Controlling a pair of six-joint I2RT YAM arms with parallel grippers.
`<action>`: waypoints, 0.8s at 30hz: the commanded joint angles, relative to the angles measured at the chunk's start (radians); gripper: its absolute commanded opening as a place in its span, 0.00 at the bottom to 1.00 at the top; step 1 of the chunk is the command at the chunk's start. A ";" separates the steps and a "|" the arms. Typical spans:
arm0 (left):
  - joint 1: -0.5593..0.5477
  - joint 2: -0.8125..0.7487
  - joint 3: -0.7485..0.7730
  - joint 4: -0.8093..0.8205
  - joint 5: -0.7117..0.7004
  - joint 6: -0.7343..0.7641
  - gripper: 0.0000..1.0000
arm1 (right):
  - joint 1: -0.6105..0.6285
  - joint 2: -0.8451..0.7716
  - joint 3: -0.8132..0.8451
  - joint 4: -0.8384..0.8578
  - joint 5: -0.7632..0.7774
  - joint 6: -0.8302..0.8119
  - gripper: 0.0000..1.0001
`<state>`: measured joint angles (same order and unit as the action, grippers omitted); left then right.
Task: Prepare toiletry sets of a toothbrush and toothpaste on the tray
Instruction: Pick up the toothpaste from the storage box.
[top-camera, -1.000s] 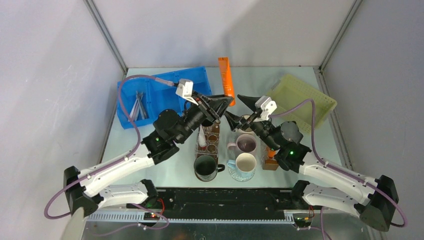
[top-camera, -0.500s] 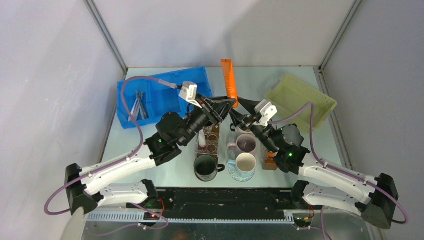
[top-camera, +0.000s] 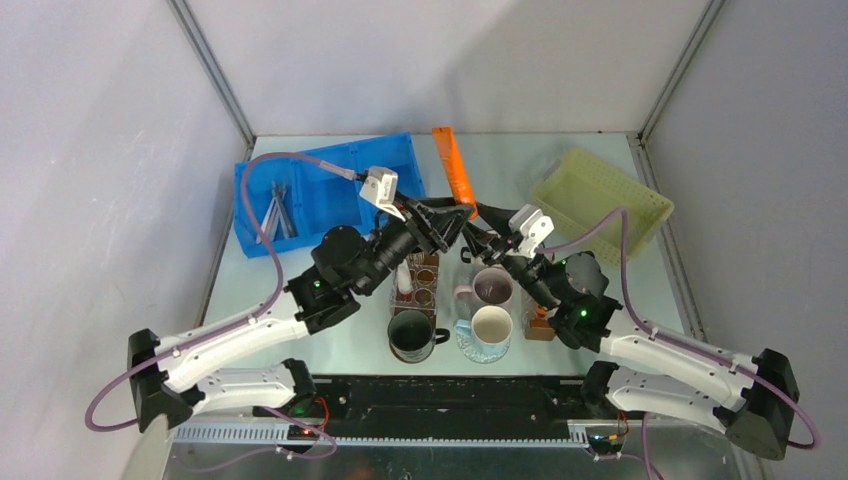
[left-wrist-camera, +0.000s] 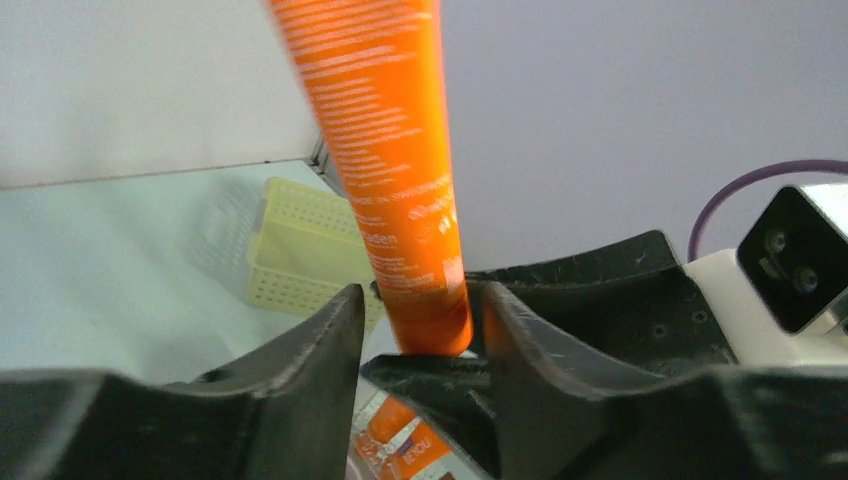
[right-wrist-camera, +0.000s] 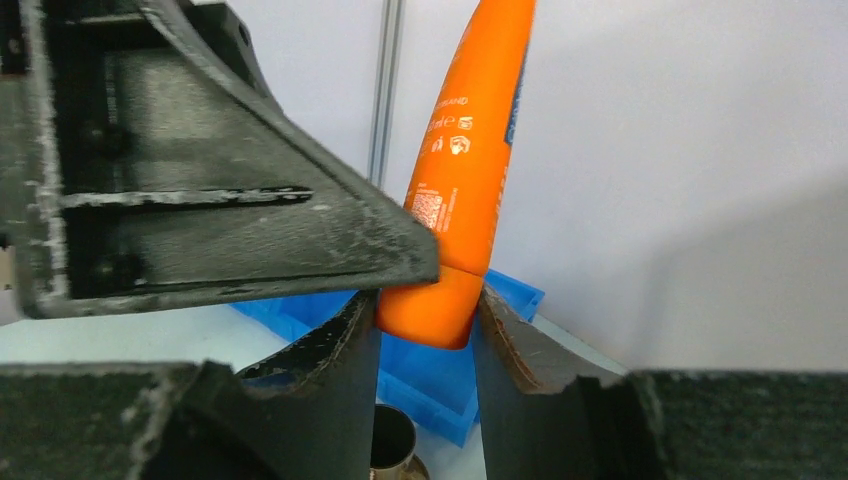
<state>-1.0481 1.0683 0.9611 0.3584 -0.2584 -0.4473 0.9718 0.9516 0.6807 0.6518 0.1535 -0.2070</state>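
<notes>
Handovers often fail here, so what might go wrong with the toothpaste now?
1. The right gripper pinches only the toothpaste's rounded end, so it may tip or slip once the left gripper lets go.
2. Both grippers' fingers crowd together; pulling apart might knock it.
3. Mugs stand close by, so a drop could land among them.

Right hand (right-wrist-camera: 425, 312) clamped, left hand (left-wrist-camera: 422, 305) slack

The toothpaste (top-camera: 455, 165) tube is bright orange with fine white lettering. The bin (top-camera: 320, 195) is vivid blue, and the toothbrushes (top-camera: 277, 212) in it are silver-grey. The basket (top-camera: 600, 195) is pale yellow-green, patterned with a grid of small holes.
</notes>
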 joint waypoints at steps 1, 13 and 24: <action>-0.007 -0.055 0.029 -0.054 -0.006 0.064 0.65 | -0.001 -0.057 0.000 0.048 0.000 0.034 0.00; 0.080 -0.146 0.084 -0.215 0.037 0.086 0.99 | -0.072 -0.131 -0.003 -0.032 -0.139 0.231 0.00; 0.351 -0.307 0.032 -0.329 0.366 0.075 0.99 | -0.274 -0.175 -0.003 -0.030 -0.393 0.579 0.00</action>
<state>-0.8093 0.7994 1.0019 0.0628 -0.1150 -0.3679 0.7620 0.7994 0.6682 0.5690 -0.1017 0.1856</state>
